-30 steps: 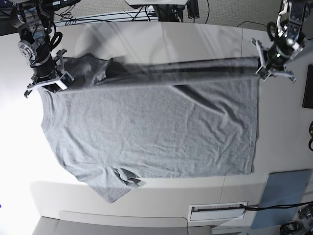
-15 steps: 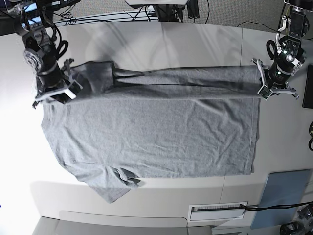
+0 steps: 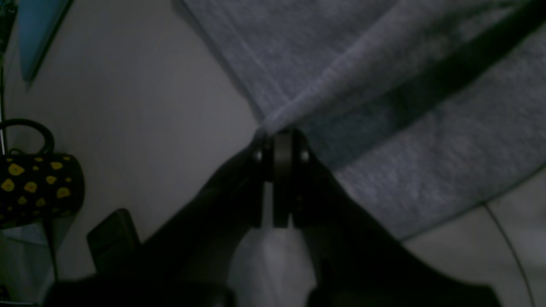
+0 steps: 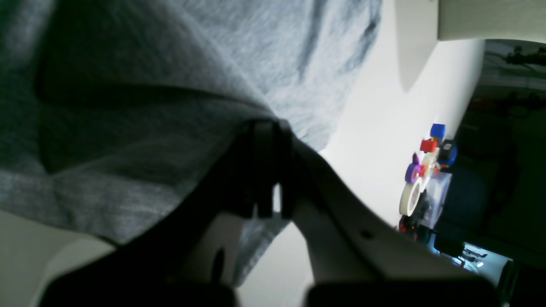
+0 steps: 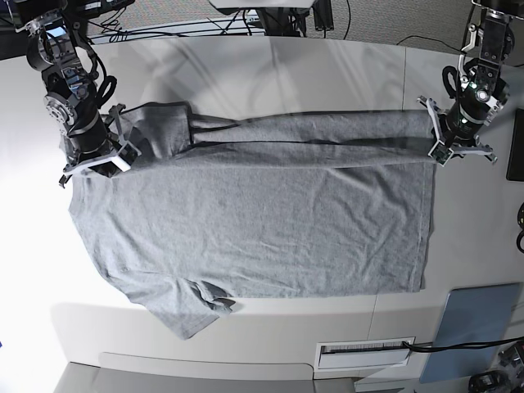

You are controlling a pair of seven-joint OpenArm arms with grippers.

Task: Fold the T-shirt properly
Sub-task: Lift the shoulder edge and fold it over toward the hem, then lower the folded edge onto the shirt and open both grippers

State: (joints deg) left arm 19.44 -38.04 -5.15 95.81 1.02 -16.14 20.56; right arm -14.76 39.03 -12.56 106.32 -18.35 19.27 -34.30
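Pincers (image 5: 92,164) (image 5: 463,152) have carried the T-shirt (image 5: 254,221) edge lower.

The right gripper (image 4: 273,128) is pinching a fold of the grey T-shirt (image 4: 128,140), its dark jaws pressed together on the cloth. The fabric is draping away to the left and upward, casting a deep shadow beneath the lifted fold. Colourful small objects (image 4: 428,164) are sitting beyond on the white table (image 4: 375,140).
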